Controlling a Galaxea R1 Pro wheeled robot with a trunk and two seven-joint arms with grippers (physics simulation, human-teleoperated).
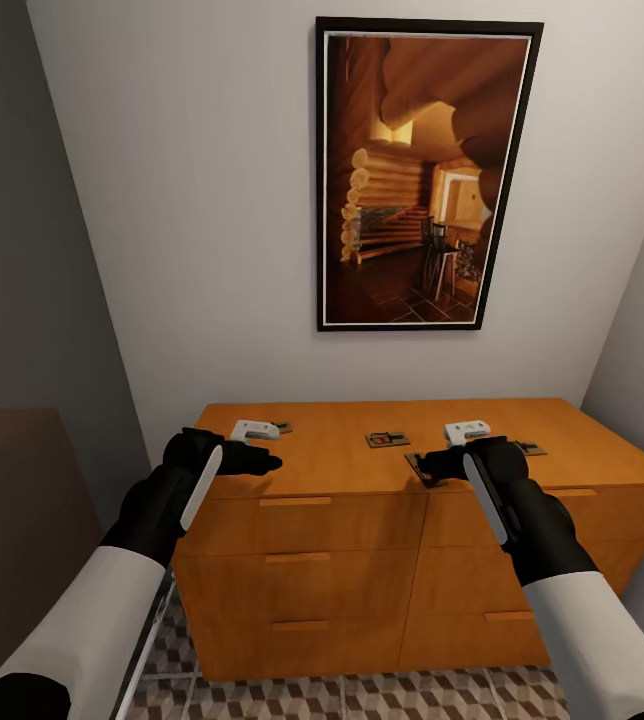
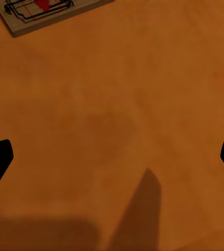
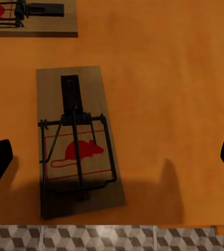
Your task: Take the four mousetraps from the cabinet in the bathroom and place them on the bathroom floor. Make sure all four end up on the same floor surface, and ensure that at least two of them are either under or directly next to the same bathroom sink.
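The right gripper (image 3: 112,159) is spread wide and empty above a mousetrap (image 3: 78,141) at the front edge of the orange dresser (image 1: 342,450). The left gripper (image 2: 112,159) is equally open and empty. The trap looks light, stiff and flat (grip the wooden long edges, avoiding the wire).

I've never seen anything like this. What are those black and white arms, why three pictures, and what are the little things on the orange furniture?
It is a simulated two-armed robot. The big picture comes from its head camera; the other two come from cameras on each wrist. Both arms reach over an orange wooden dresser. On it lie small flat wooden mousetraps with wire springs and a red mouse print. The right pincer hovers open above one near the front edge; the left pincer is open over bare wood, a trap beyond it. Nothing is held.
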